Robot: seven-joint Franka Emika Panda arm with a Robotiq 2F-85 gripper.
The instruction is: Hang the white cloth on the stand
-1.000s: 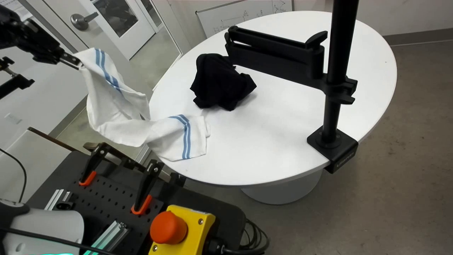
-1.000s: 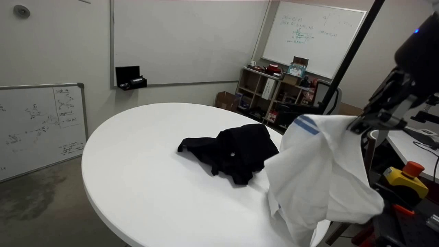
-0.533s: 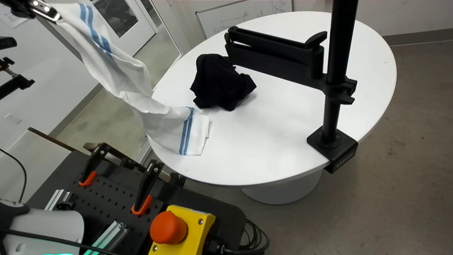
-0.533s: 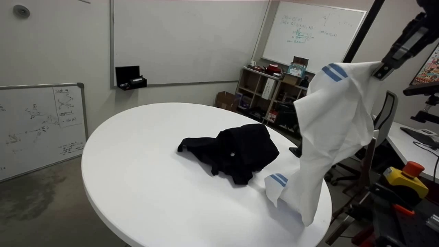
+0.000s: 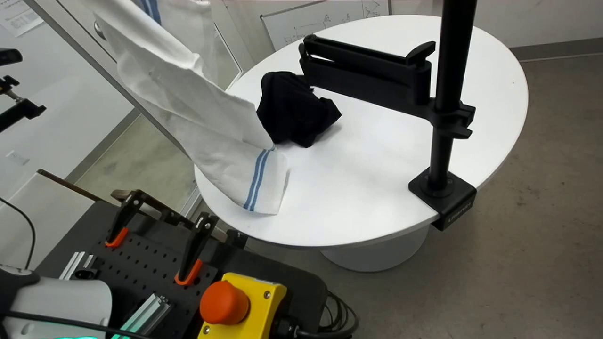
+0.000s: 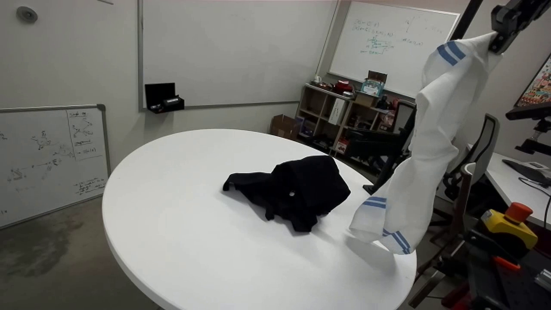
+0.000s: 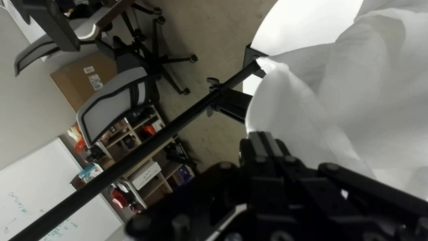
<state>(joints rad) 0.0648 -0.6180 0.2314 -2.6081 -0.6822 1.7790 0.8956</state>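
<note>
The white cloth with blue stripes hangs in long folds from my gripper, in both exterior views [image 5: 188, 103] [image 6: 443, 129] and the wrist view [image 7: 367, 83]. My gripper [image 6: 497, 45] is shut on its top corner, high above the table's edge; its fingertips also show in the wrist view [image 7: 262, 135]. The cloth's lower hem hangs over the table's near edge; I cannot tell whether it touches. The stand is a black pole [image 5: 454, 47] with a folded side arm [image 5: 367, 75], clamped to the table. The pole runs diagonally through the wrist view [image 7: 160, 130], apart from the gripper.
A crumpled black cloth [image 5: 297, 110] lies on the round white table [image 5: 367, 197], below the stand's arm. A yellow box with a red button [image 5: 224, 301] and orange-tipped clamps [image 5: 193, 249] are on the dark robot bench. Office chairs [image 7: 113, 107] stand behind the pole.
My gripper has risen, lifting the cloth and leaving the top of an exterior view. The cloth has stretched out, and its lower end has lifted and swung near the table's edge.
</note>
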